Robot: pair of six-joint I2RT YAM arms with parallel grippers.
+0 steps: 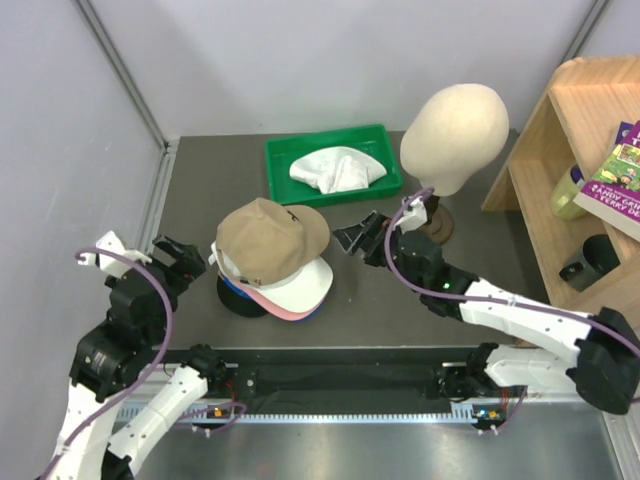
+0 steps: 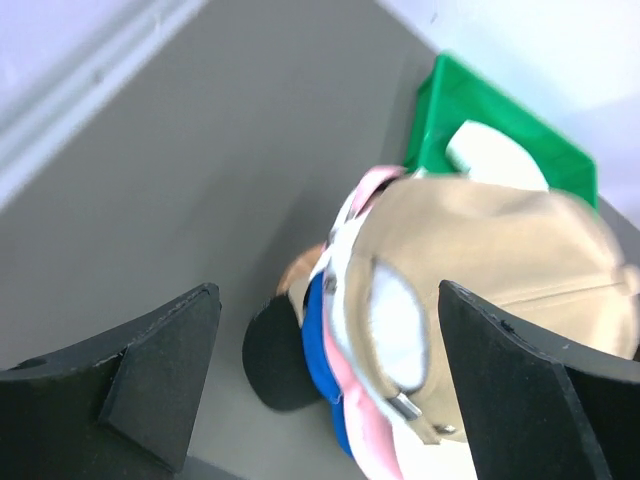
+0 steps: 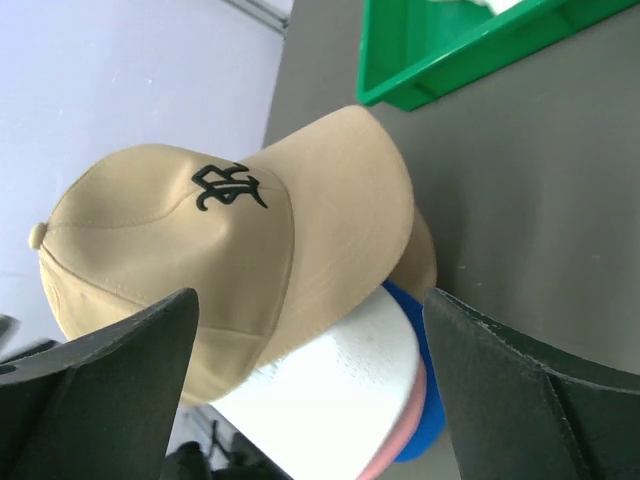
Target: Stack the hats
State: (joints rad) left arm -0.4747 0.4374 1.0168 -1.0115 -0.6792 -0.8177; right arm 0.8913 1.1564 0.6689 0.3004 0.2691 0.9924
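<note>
1. Grey tabletop between pale walls, with a green tray at the back holding crumpled white cloth, and a foam head just right of the tray.
2. The hats sit in one pile left of centre: tan cap on top, then white cap, pink cap, blue cap, and black cap at the bottom.
3. My left claw is released, jaws wide, just beside the pile's left side, holding nothing.
4. My right claw is released too, spread wide, near the pile's right side and apart from it.
</note>
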